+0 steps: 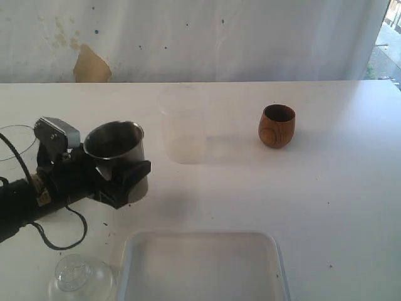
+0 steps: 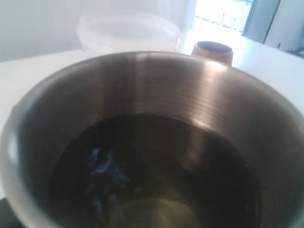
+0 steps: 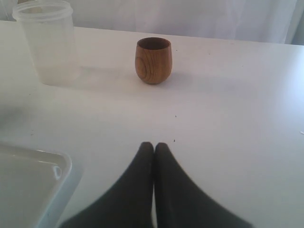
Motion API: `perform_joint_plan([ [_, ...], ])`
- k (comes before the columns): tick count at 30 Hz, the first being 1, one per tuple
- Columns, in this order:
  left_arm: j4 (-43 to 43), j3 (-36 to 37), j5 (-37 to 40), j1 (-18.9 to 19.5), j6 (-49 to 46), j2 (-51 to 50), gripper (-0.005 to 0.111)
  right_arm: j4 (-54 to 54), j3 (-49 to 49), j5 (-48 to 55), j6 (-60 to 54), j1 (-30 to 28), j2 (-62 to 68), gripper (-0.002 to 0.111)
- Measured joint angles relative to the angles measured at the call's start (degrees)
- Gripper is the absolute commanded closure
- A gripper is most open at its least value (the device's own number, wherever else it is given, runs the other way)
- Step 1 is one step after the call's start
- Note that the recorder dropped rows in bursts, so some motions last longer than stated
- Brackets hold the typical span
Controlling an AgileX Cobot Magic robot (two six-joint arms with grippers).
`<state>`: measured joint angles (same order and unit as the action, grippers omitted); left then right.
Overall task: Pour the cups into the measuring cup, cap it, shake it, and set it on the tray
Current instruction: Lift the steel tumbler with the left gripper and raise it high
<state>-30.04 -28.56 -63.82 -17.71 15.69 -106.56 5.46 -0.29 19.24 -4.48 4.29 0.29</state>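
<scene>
My left gripper [image 1: 123,180] is shut on the steel tumbler [image 1: 115,142], held roughly upright at the left of the table. In the left wrist view the tumbler [image 2: 156,118] fills the picture, its inside dark, and it hides the jaws. The clear measuring cup [image 1: 183,125] stands uncapped just right of and beyond the tumbler. The brown wooden cup [image 1: 277,125] stands further right. The white tray [image 1: 203,266] lies at the near edge. My right gripper [image 3: 154,145] is shut and empty, low over the table, facing the wooden cup [image 3: 152,60] and measuring cup [image 3: 47,42]; the exterior view does not show it.
A clear domed lid [image 1: 80,276] lies left of the tray at the near edge. A faint clear round thing [image 1: 14,142] sits at the far left behind the arm. Black cables [image 1: 59,235] loop under the left arm. The tray's corner [image 3: 33,183] lies beside the right gripper.
</scene>
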Motion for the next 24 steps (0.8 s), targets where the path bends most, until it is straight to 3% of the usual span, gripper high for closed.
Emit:
perform_joint_plan([
  [3,-0.7,0.0,3.7,0.0,3.6,9.0,0.107,0.0,0.0,0.0,0.0,0.0,0.0,0.108],
  [8,-4.7,-6.3,26.4,0.0,9.7,22.9,0.107,0.0,0.0,0.0,0.0,0.0,0.0,0.108],
  [15,-5.7,-15.3,44.0,0.9,10.4,32.4,0.107,0.0,0.0,0.0,0.0,0.0,0.0,0.108],
  [19,-5.7,-16.2,47.6,4.5,10.3,33.1,0.107,0.0,0.0,0.0,0.0,0.0,0.0,0.108],
  [24,-5.7,-16.3,48.9,14.8,10.9,33.1,0.107,0.0,0.0,0.0,0.0,0.0,0.0,0.108],
])
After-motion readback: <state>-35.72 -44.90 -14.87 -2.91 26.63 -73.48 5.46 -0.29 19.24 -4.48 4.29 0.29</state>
